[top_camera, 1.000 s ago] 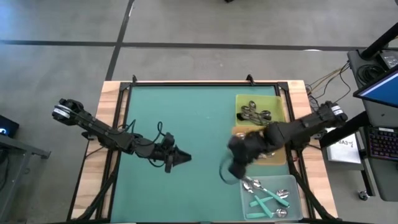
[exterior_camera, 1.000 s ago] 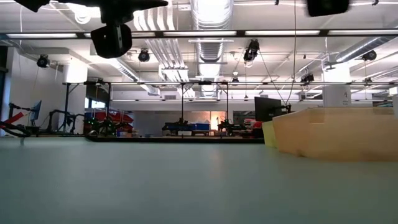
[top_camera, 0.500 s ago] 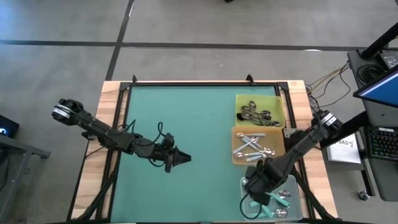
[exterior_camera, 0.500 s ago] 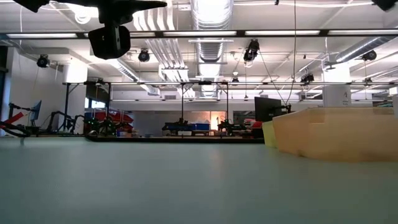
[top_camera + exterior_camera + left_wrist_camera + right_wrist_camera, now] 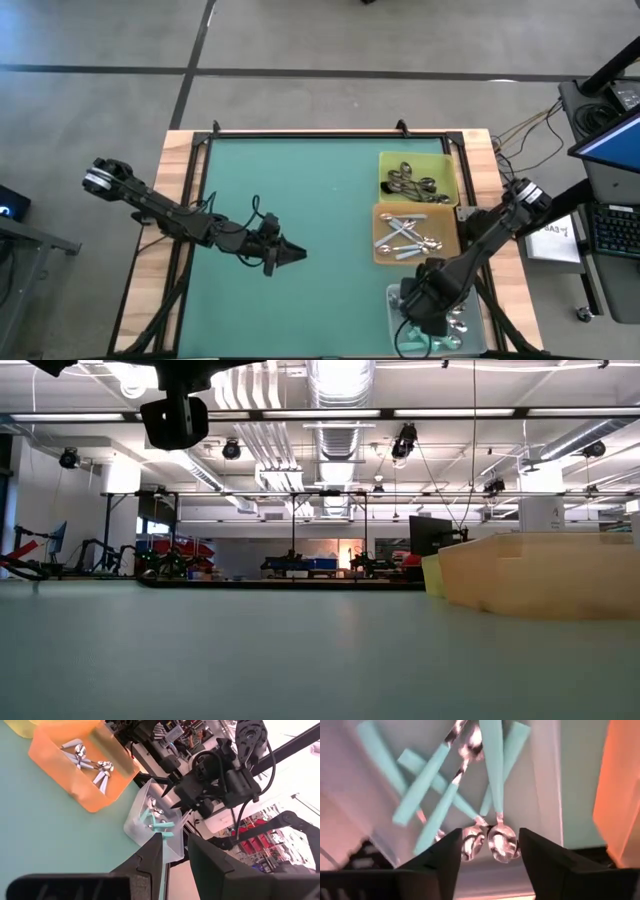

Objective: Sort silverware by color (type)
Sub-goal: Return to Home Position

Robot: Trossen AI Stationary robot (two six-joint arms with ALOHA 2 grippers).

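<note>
The silverware lies sorted in three trays at the table's right. Dark-handled spoons fill the yellow tray, light blue ones the orange tray, and teal ones the clear tray. My right gripper hangs open just above the clear tray, pointing steeply down. The teal spoons lie loose on the tray floor below its fingertips, and nothing is between the fingers. My left gripper hovers left of the table's middle, open by a narrow gap and holding nothing.
The green mat stretches bare from the trays to the left arm. The orange tray's wall stands at the right in the low view. A desk with a keyboard lies beyond the table's right edge.
My right gripper has swung from beside the orange tray toward the table's near edge and down. It now stands over the clear tray and has tipped to point more steeply down. My left arm has kept still.
</note>
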